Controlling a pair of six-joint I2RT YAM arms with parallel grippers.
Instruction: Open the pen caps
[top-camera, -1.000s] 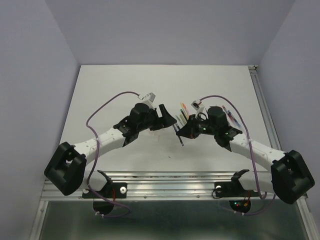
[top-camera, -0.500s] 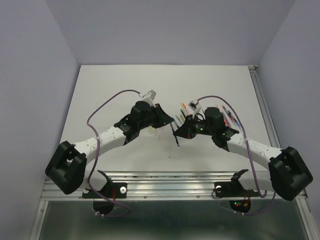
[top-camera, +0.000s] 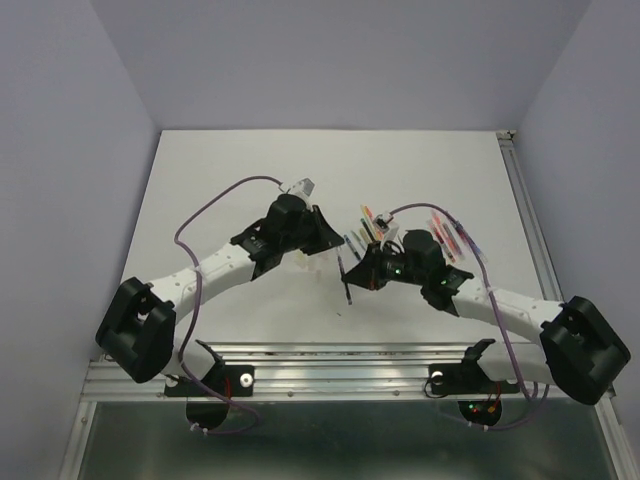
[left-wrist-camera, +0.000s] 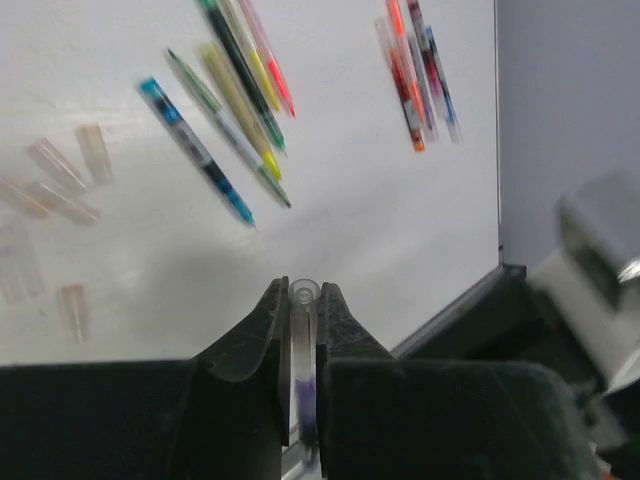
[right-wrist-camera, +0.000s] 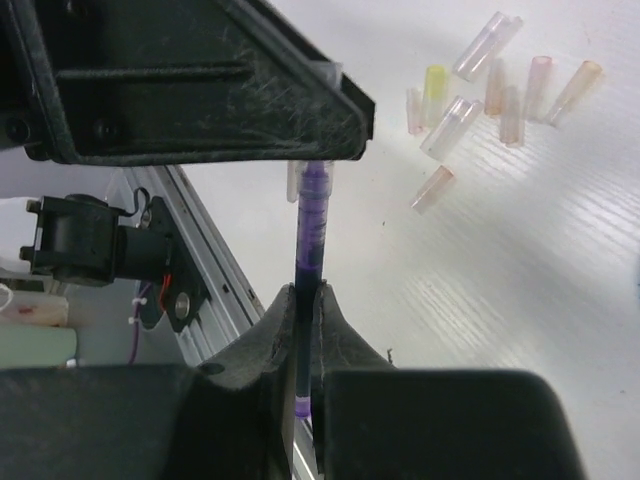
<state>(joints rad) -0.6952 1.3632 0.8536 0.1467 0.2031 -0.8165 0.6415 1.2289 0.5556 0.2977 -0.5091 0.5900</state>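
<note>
Pen cap (left-wrist-camera: 305, 293), a clear tube, is sitting over one end of the purple pen (right-wrist-camera: 311, 220), and the left gripper (left-wrist-camera: 303, 308) is clenching it between its fingers. The right gripper (right-wrist-camera: 305, 305) is grasping that pen's barrel further along. Loose caps (right-wrist-camera: 500, 85) are lying on the table (right-wrist-camera: 520, 300) to the right of the purple pen in the right wrist view, and other pens (left-wrist-camera: 235, 100) are lying well beyond it.

Table (top-camera: 250, 180): under everything.
Held pen (right-wrist-camera: 309, 225): between the 2 grippers, barrel in the right gripper (right-wrist-camera: 307, 297), cap (left-wrist-camera: 304, 293) in the left gripper (left-wrist-camera: 303, 300).
Loose caps (left-wrist-camera: 62, 190): on the table, left of the middle pens.
Middle pens (left-wrist-camera: 225, 110): on the table behind the grippers.
Right pens (left-wrist-camera: 415, 70): apart, further right.
</note>
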